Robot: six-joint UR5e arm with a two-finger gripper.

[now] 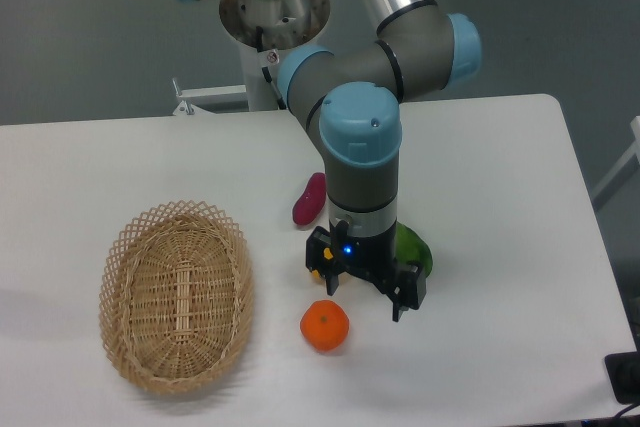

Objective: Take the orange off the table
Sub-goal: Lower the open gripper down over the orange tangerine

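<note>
In the lower middle of the frame: the orange (325,326) sits alone on the white table (500,197), below and a little left of the gripper (365,295).
Orange, contact: resting on the tabletop, touched by nothing; its dimpled top faces up and is fully in sight.
Claw state: the two dark fingers (404,299) stand spread apart with bare table showing between them, and they have hold of nothing.
Key relation: the orange lies outside the finger gap, toward the bottom edge of the frame and slightly to the left of the gap's middle; the left fingertip is near the fruit's upper edge but apart from it.
Height: from this one view I cannot tell how far the fingertips hang above the table.
Long axis: none to speak of, the fruit is round, so I judge that any wrist turn would suit as long as the gap is centred over it.
Next move, as a judgement: the claw needs to shift toward the bottom of the frame and a touch left, then go down around the fruit before closing.
Neighbours: a green piece (415,250) lies half hidden behind the wrist at centre right; a purple-red oblong piece (309,200) lies above the claw at frame centre; a small yellow thing (317,272) peeks out beside the left finger.
Basket: the wicker basket (175,295) fills the lower left, well apart from the orange.
Risk: a round fruit may roll if one finger reaches it first.
</note>
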